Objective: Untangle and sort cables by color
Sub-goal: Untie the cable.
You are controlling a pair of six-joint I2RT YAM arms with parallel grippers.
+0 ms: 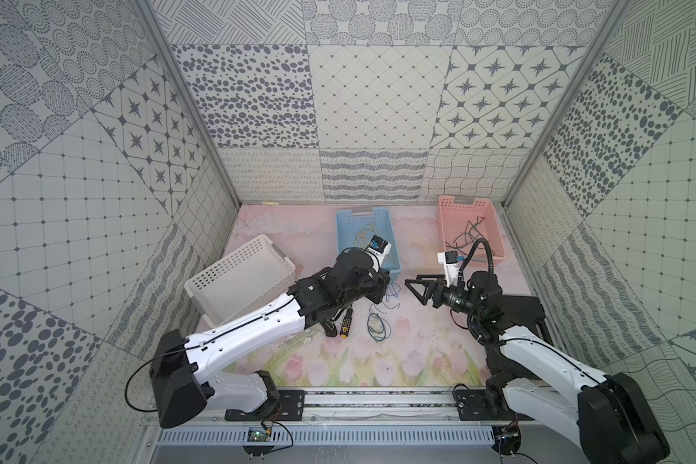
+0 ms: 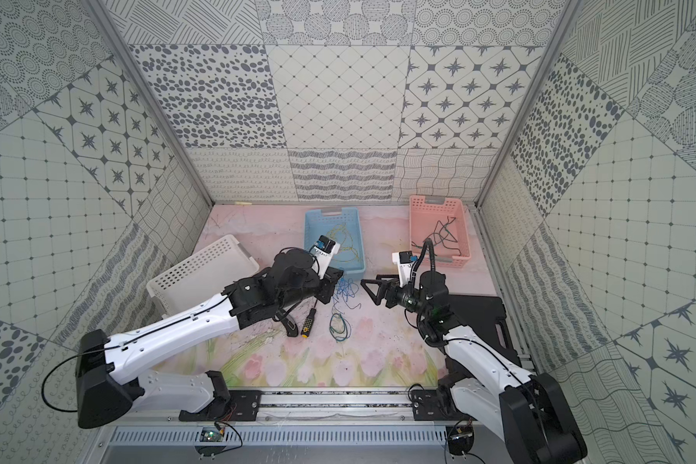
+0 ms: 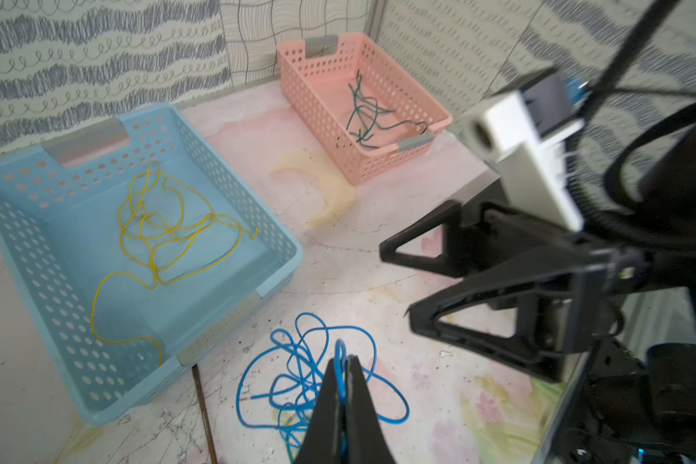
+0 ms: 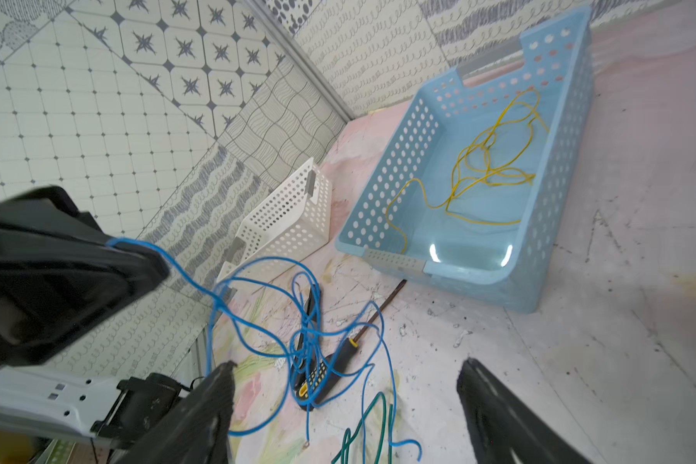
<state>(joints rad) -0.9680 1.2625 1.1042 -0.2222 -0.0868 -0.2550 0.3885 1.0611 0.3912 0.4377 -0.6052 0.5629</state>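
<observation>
A blue cable (image 3: 298, 405) hangs tangled in front of the blue basket (image 3: 57, 281). My left gripper (image 3: 344, 361) is shut on one of its loops, and a strand runs up to the jaws in the right wrist view (image 4: 306, 321). In both top views the tangle (image 1: 392, 293) hangs below the left gripper (image 1: 384, 281). My right gripper (image 4: 344, 363) stands open just right of it, holding nothing. Yellow cables (image 3: 157, 229) lie in the blue basket, dark green ones (image 3: 362, 116) in the pink basket (image 3: 318, 92). A green cable (image 1: 378, 327) coils on the table.
A white basket (image 1: 242, 277) leans tilted at the left, behind my left arm. A black-and-yellow screwdriver (image 1: 345, 321) lies left of the blue tangle. A black case (image 1: 527, 317) sits under my right arm by the right wall.
</observation>
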